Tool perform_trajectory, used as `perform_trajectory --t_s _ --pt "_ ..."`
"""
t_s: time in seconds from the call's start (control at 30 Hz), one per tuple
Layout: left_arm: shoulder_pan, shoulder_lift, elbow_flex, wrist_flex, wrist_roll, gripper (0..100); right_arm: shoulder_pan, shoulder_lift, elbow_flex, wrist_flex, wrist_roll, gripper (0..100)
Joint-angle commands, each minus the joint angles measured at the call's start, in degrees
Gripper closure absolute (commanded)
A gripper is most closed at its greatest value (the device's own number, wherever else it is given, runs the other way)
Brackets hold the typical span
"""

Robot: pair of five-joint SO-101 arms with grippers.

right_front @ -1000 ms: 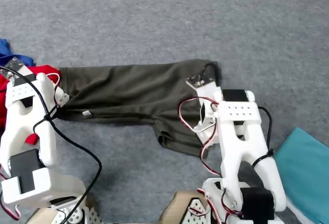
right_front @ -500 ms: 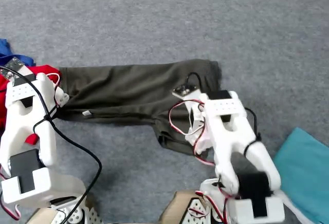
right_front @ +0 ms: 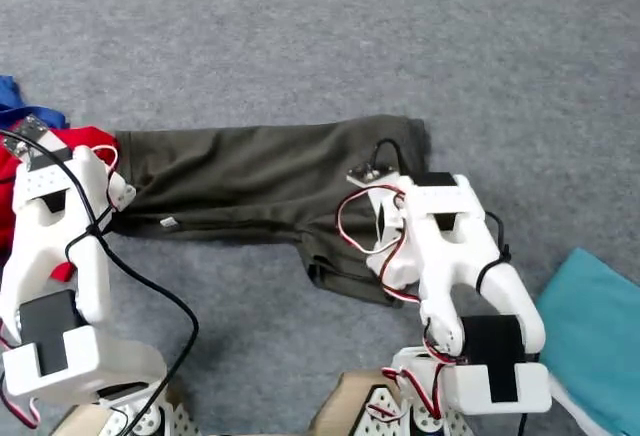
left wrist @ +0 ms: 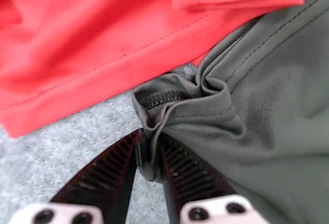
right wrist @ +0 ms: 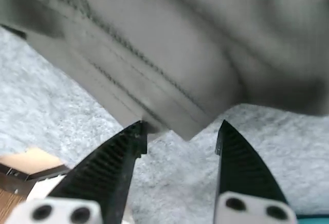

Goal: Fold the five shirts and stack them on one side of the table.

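Note:
An olive green shirt lies half folded across the middle of the grey table. My left gripper is shut on the olive shirt's bottom hem corner at the shirt's left end, next to a red shirt. My right gripper stands open at the end corner of the olive shirt's sleeve that sticks out toward the front. In the high view the left arm is at the left and the right arm covers the shirt's right front part.
A red shirt and a blue one lie bunched at the left edge. A teal shirt lies at the front right. Bare carpet stretches across the back of the table.
The right arm has come down a little, over the shirt's lower right corner. The left arm and the shirt have stayed where they were.

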State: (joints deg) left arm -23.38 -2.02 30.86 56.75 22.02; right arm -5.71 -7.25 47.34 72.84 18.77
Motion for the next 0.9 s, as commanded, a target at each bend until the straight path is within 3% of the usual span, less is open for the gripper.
perform_trajectory --t_s 0.0,0.2,0.43,0.87 --pt "-0.2 -0.7 -0.1 -1.1 -0.2 98 0.5 -2.3 -1.9 -2.5 0.4 77.5" --pt "-0.2 -0.7 0.0 -1.1 -0.2 98 0.5 -2.2 -0.6 -6.9 0.4 77.7" --pt "-0.2 -0.7 0.0 -1.1 -0.2 98 -0.6 -2.2 3.3 -9.5 0.4 93.4" --pt "-0.2 -0.7 0.1 -1.1 -0.2 98 -0.2 -2.8 2.2 -8.1 0.2 98.4"
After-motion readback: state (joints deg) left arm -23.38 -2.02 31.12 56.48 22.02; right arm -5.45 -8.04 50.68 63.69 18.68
